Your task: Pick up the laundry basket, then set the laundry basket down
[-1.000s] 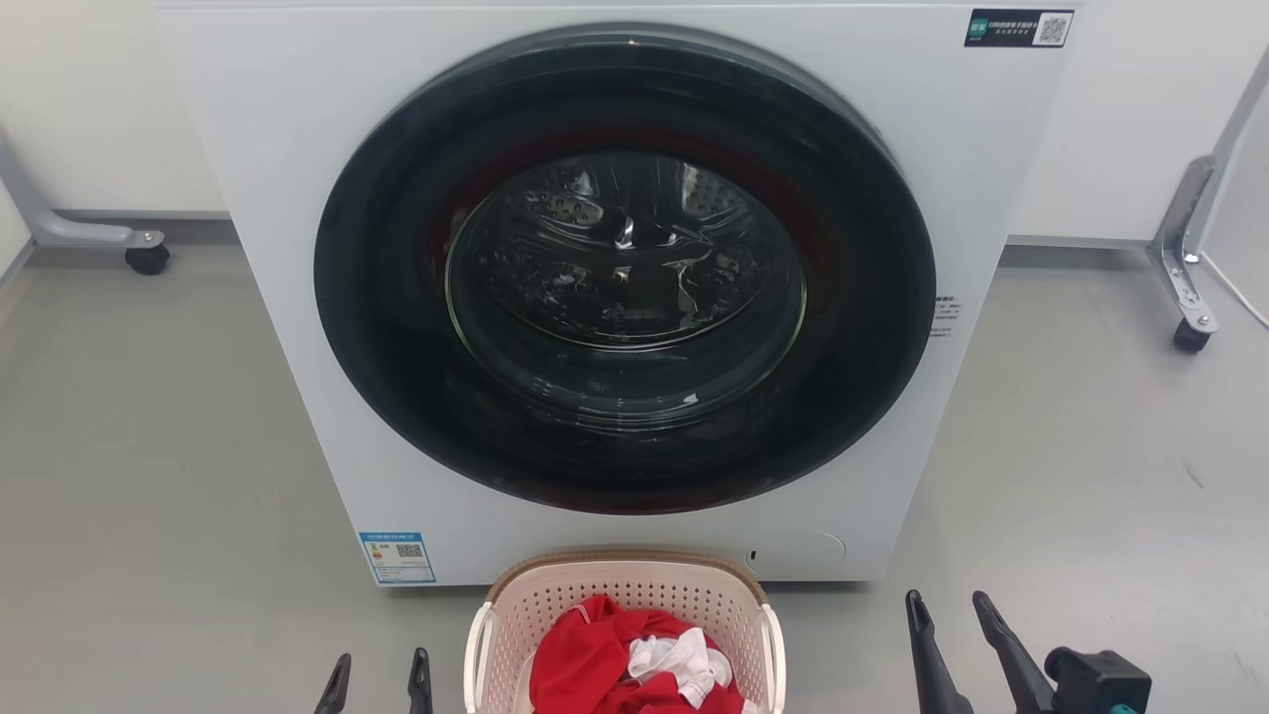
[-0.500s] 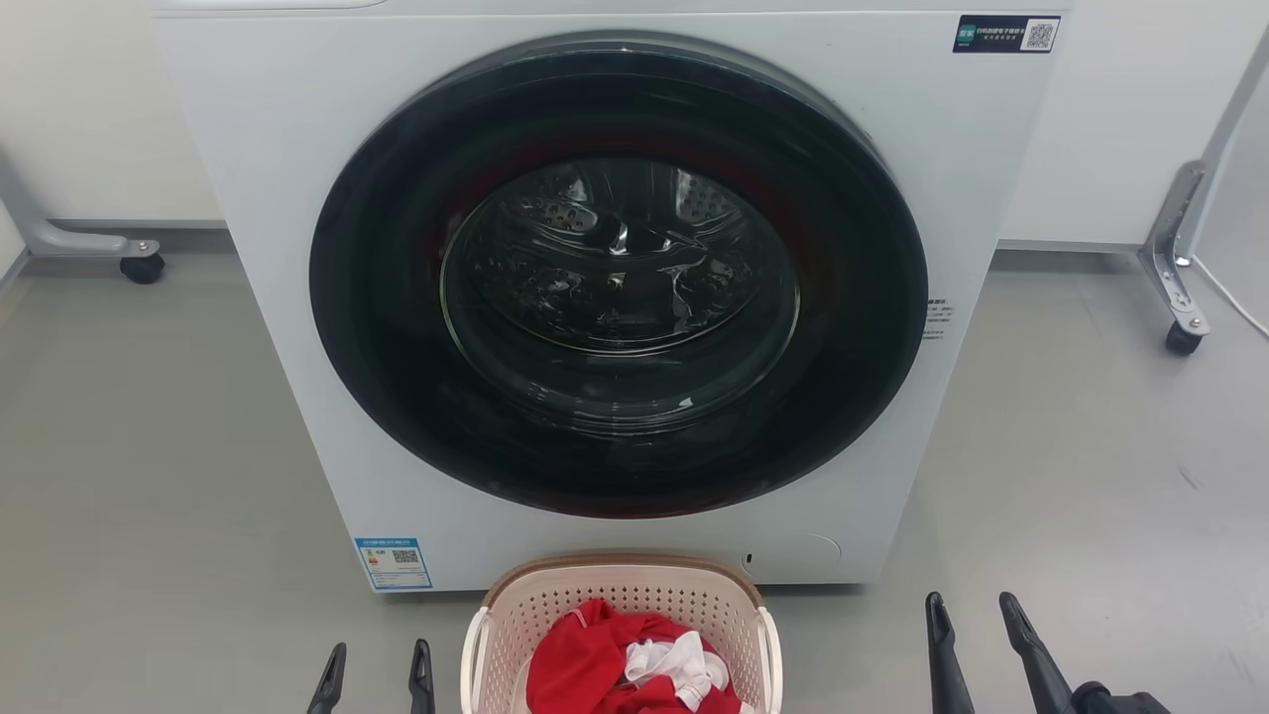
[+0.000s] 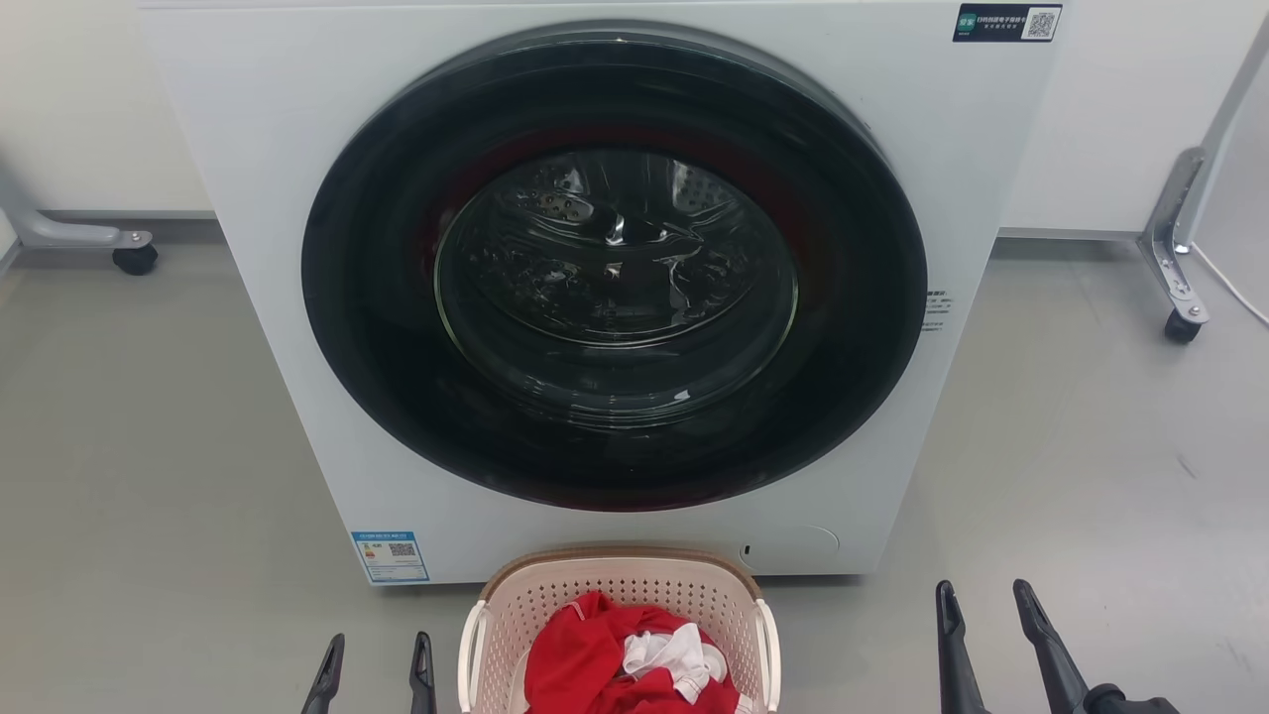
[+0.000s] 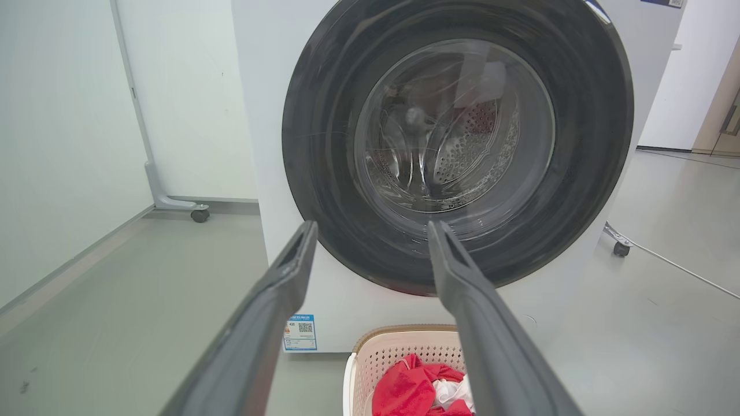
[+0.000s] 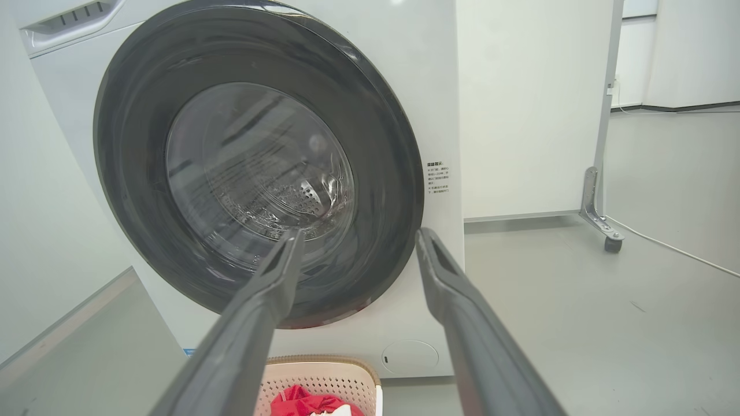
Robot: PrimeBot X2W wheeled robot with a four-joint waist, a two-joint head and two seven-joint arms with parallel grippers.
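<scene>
Grey floor (image 3: 129,476) bears laundry basket (image 3: 595,587) before washing machine (image 3: 615,268).

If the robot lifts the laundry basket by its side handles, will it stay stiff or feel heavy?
Probably stiff: the laundry basket looks like moulded perforated plastic. Likely light: it seems to hold just red and white clothes. Lifted by one handle alone, it may tilt.

Laundry basket (image 3: 615,585) front (clothes (image 3: 580,659) too) off-frame
</scene>
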